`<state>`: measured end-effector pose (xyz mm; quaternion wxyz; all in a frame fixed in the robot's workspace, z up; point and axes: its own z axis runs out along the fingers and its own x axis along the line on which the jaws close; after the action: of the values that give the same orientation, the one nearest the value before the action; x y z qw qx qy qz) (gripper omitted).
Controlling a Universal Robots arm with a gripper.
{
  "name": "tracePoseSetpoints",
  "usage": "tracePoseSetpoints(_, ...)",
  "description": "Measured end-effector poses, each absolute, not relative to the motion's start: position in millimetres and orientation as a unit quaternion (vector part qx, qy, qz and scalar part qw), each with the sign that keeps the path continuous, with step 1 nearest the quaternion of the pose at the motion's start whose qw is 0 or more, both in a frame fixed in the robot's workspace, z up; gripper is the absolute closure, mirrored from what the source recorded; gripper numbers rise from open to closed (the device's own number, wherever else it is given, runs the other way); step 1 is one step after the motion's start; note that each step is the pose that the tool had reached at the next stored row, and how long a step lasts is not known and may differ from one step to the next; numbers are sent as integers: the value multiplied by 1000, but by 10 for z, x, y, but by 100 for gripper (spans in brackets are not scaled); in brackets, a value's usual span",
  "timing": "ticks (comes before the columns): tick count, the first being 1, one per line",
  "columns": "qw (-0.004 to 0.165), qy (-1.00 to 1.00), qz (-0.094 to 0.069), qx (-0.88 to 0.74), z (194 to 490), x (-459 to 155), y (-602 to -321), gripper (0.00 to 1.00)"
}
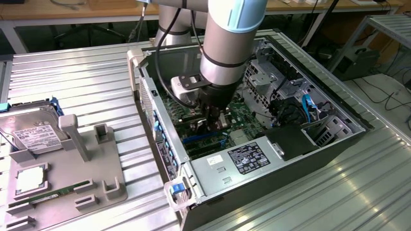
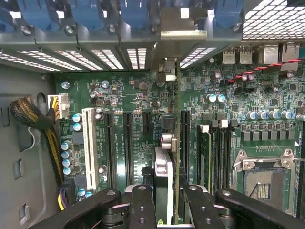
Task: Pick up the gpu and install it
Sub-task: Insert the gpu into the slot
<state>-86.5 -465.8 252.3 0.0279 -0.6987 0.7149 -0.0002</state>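
My gripper [image 1: 213, 111] reaches down inside the open computer case [image 1: 350, 113], just above the motherboard [image 1: 247, 127]. In the wrist view, the gripper [image 2: 169, 193] is shut on the gpu [image 2: 163, 171], which I see edge-on, standing upright between the black fingers [image 2: 143, 205]. The card's long edge runs along a black expansion slot [image 2: 184, 138] on the green motherboard [image 2: 128, 95]. Its pale metal bracket [image 2: 183, 26] sits at the case's rear slot openings. I cannot tell whether the card is seated in the slot.
A power supply [image 1: 247, 159] fills the case's near end. A grey holder [image 1: 96, 163] at the exterior view's left carries a hard drive [image 1: 32, 134] and a green RAM stick [image 1: 55, 195]. Beside the card are a white slot [image 2: 89, 143], braided cables [image 2: 33, 114] and the CPU socket [image 2: 264, 181].
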Motion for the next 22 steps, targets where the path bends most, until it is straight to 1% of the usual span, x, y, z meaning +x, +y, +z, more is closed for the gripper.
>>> tracePoseSetpoints(22,23,715,5,-698,2468,-887,-4612,72)
